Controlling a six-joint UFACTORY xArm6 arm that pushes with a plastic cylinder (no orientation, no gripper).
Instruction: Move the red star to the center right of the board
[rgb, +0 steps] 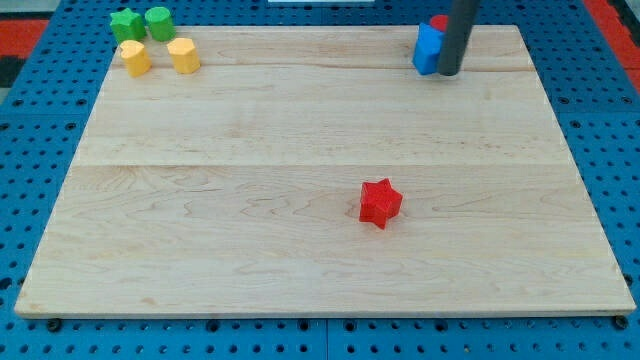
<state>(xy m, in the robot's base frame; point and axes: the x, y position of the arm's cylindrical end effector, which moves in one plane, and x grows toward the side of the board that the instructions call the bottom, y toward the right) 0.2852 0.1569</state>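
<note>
**One long diagonal between rod and star**

One rod, no jaws to open or close, and nothing in its keeping: the tip (449, 73) is planted near the view's top right of the board (300, 130), just against the right side of a blue block (427, 48). Tucked behind the rod there's a sliver of red, a red block (438, 22) whose shape I can't make out from here, as the rod covers most of it.

Now look down and to the view's left: the red star (380, 202) sits alone, a little right of the board's middle and below the centre line, well apart from the tip. That's the relation that matters. The star lies down-left of the tip, and its target, centre right, lies to the star's right and slightly up. So, as I read it, the tip is on the wrong side; it needs to swing round to the star's left, slightly below, before any shove goes the right way.

Far off in the view's top left, two green blocks (142, 22) and two yellow blocks (158, 56) huddle together, well out of the action.
</note>
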